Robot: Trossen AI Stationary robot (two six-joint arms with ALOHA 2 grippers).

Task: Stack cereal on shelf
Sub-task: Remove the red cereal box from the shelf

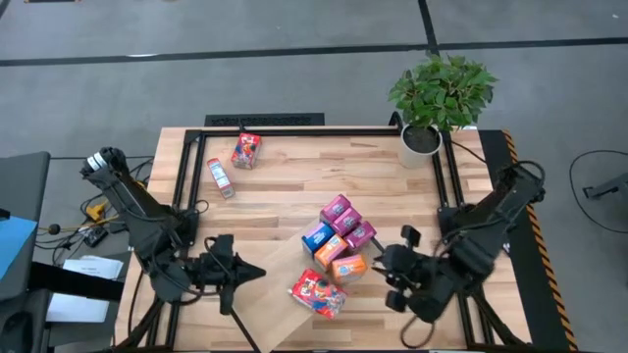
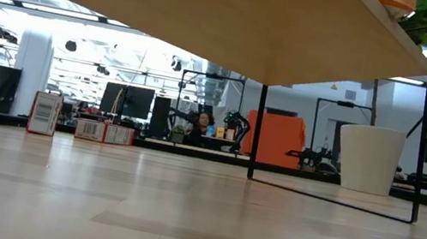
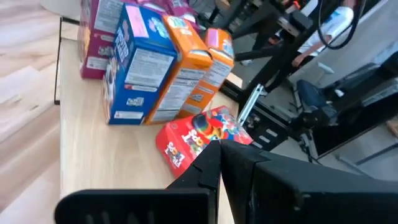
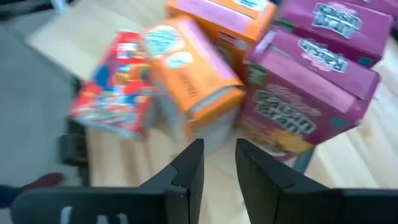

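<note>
Bench: planked pale wooden bench (image 1: 294, 186) with a black metal frame along its edges; the arms reach in from the left and right sides.
Shelf: long rectangular pale wood board with thin black legs (image 1: 285, 275), raised above the bench and lying at a slant near the bench's near edge, between the two arms; its underside fills the top of the low view (image 2: 213, 15).
Plant: green leafy plant in a white pot (image 1: 432, 108), at the far right corner of the bench.
Left tool: dark two-finger tool of the left arm (image 1: 245, 276), at the left end of the shelf, fingers drawn together with nothing between them (image 3: 214, 165).
Right tool: dark two-finger tool of the right arm (image 1: 392, 279), just right of the box cluster, fingers slightly parted and empty (image 4: 217, 165).
Cereal cluster: magenta, blue and orange mini cereal boxes (image 1: 339, 235), packed together on the shelf.
Red box on shelf: red printed mini box (image 1: 316, 292), lying flat nearest the shelf's near edge.
Loose boxes: red mini box (image 1: 245, 150) and a second box with a white side (image 1: 221, 177), on the bench's far left part, well apart from the shelf.
</note>
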